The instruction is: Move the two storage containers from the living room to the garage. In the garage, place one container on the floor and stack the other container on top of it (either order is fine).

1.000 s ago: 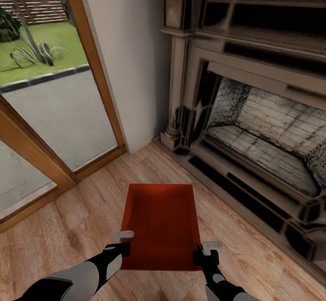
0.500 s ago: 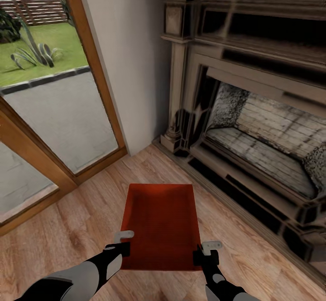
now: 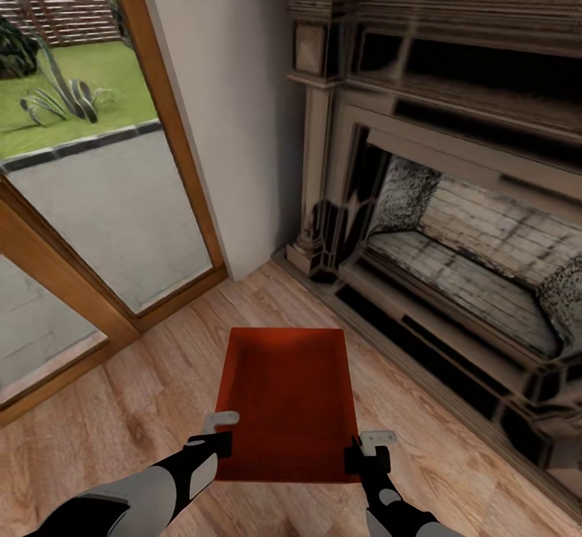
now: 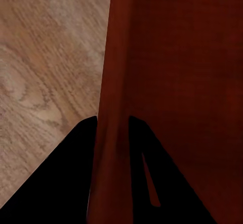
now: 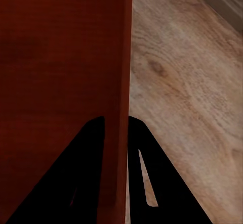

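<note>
The storage container (image 3: 287, 399), an orange-red lidless bin, was held between both arms above the light wood-plank floor (image 3: 121, 424) of the living room, and nothing lay inside it. The left gripper (image 3: 220, 433) was clamped on the bin's left wall near the near corner; in the left wrist view its two dark fingers (image 4: 71, 173) sat either side of that wall (image 4: 114, 133). The right gripper (image 3: 368, 450) was closed the same way on the right wall, its fingers (image 5: 81, 178) straddling the rim (image 5: 119, 107). The brick fireplace (image 3: 469, 262) ran along the right, close to the bin's right side. Wood-framed glass doors (image 3: 97, 197) stood on the left, with open floor between them and the bin. The bin's long axis pointed straight away from the robot, toward the pale wall (image 3: 234, 116).
</note>
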Robot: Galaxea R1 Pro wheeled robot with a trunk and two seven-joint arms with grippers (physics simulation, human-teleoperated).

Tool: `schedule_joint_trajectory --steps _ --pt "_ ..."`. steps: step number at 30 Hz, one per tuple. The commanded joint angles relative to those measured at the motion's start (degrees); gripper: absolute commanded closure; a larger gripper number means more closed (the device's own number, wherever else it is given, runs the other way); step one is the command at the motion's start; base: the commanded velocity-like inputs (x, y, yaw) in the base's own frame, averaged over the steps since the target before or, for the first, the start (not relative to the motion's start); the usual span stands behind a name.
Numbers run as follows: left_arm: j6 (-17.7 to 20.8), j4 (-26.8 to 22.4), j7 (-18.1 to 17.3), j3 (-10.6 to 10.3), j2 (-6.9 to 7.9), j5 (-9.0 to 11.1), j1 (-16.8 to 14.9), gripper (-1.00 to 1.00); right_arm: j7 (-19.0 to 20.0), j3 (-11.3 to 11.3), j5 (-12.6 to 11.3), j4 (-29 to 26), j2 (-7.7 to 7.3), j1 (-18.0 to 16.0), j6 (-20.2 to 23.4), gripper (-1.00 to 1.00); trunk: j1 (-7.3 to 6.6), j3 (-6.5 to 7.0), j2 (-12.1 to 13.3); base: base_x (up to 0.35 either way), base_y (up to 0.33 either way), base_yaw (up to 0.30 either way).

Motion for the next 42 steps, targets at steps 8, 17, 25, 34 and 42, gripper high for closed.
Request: schedule_joint_trajectory --steps 8,17,25,34,42 --pt "-0.3 0.0 0.7 -0.2 0.55 0.5 0.0 1.00 -0.7 -1.5 -0.4 0.0 -0.01 0.0 -0.2 1.00 -1.77 1.41 3.2 0.000 0.000 0.000" --pt "-0.3 0.0 0.7 -0.2 0.64 0.7 0.0 1.00 -0.7 -1.5 -0.4 0.0 -0.01 -0.1 -0.2 1.00 -3.75 3.03 6.8 0.000 0.000 0.000" --pt "-0.2 0.0 0.7 -0.2 0.63 0.8 0.0 1.00 -0.7 -1.5 -0.4 0.0 0.00 -0.1 -0.2 1.00 -5.50 4.46 10.0 0.000 0.000 0.000" --pt "-0.2 0.0 0.7 -0.2 0.64 0.8 0.0 1.00 -0.7 -1.5 -0.4 0.0 0.01 0.0 -0.2 1.00 -7.48 6.08 13.6 0.000 0.000 0.000" --pt "-0.2 0.0 0.7 -0.2 0.65 0.8 0.0 1.00 -0.7 -1.5 -0.4 0.0 0.00 0.0 -0.2 1.00 -9.24 7.51 16.8 0.000 0.000 0.000"
